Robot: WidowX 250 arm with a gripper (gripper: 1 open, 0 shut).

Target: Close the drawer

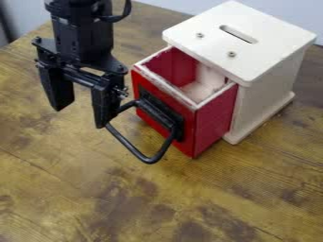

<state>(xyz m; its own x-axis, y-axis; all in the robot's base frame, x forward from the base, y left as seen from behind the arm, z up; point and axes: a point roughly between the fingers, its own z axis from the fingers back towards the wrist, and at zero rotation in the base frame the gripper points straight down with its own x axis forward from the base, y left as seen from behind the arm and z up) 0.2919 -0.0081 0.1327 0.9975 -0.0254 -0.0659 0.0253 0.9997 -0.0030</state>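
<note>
Camera view, left to right. Gripper (81, 102) hangs over the wooden table (76, 198) at upper left, black body above, two long black fingers (56, 90) pointing down, spread wide apart, nothing between them. The nearer finger stands just beside the handle; contact cannot be judged from this angle.

Next right: large black loop handle (136, 137) jutting from the black front plate (157, 112), sloping down toward the table. Behind the plate, the red drawer (202, 118) stands pulled well out of the cream cube casing (259, 66), its inside open to view, something pale within. Casing sits right of centre, slot in its top panel.

Step in hand, as judged: moving down to grasp the loop handle, not yet done. To then push the drawer home well:
- keep a firm grip on the loop, which may pivot or flex
- push along the drawer's own axis, toward the casing, up and right in view
- keep force low and centred so the drawer does not rack
- the casing looks unanchored and may slide; move slowly, stop once the plate meets the cream face
</note>
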